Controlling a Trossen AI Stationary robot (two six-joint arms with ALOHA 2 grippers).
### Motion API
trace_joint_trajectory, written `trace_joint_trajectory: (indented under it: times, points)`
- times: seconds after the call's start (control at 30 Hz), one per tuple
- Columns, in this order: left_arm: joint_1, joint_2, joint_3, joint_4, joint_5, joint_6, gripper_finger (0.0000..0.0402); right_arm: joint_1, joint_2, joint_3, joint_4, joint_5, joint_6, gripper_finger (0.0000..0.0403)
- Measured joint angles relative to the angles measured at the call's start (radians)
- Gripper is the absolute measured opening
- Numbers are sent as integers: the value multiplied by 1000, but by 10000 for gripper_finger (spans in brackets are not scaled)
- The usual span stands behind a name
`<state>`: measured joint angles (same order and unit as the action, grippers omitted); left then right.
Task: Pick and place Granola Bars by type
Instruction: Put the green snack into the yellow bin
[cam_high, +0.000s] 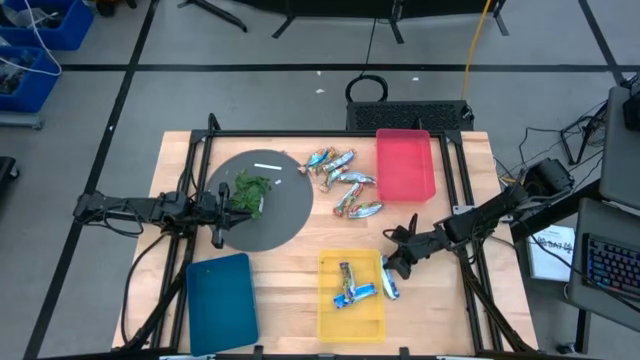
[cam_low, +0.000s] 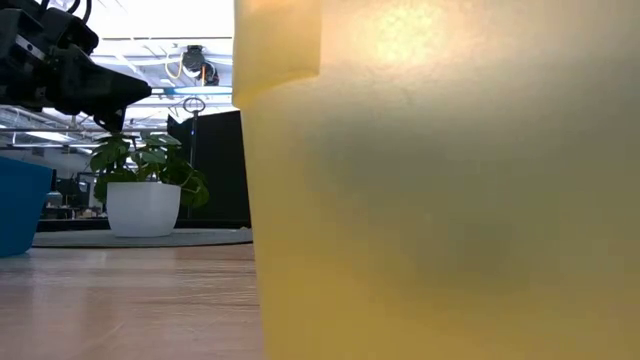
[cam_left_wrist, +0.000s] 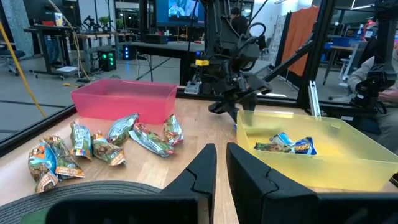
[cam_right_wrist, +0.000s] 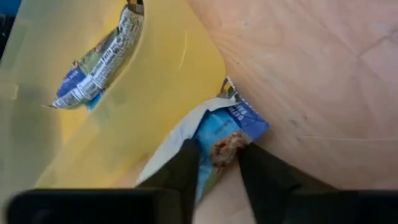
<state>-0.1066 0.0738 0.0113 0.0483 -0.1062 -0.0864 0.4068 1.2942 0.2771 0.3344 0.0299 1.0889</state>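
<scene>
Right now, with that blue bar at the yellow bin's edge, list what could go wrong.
1. The right gripper is closing on the blue bar on the table right beside the yellow bin; it may pinch the bin's wall too.
2. The grip would be only on one end of the crinkled wrapper, so it could slip.
3. Lowering further might knock the bin's wall.

The bar (cam_right_wrist: 227, 134) was bright blue and white — the tray (cam_high: 352, 318) yellow, another (cam_high: 405, 165) red, the mat (cam_high: 285, 205) dark grey.

Overhead looks straight down; low camera sits against the yellow bin (cam_low: 440, 180), which both wrists also see.
</scene>
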Motion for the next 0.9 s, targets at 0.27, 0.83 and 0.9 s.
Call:
trace_joint_trajectory:
  times: [0.27,0.83,0.9]
  points:
    - [0,0,0,0,0,0,47,1,-3,-2,6,21,-84,7]
    - [0,0,0,-1,0,1,47,5,-384,0,-64,102,-108,1]
    - [0,0,0,-1,0,1,47,16,-373,9,24,109,-135,0]
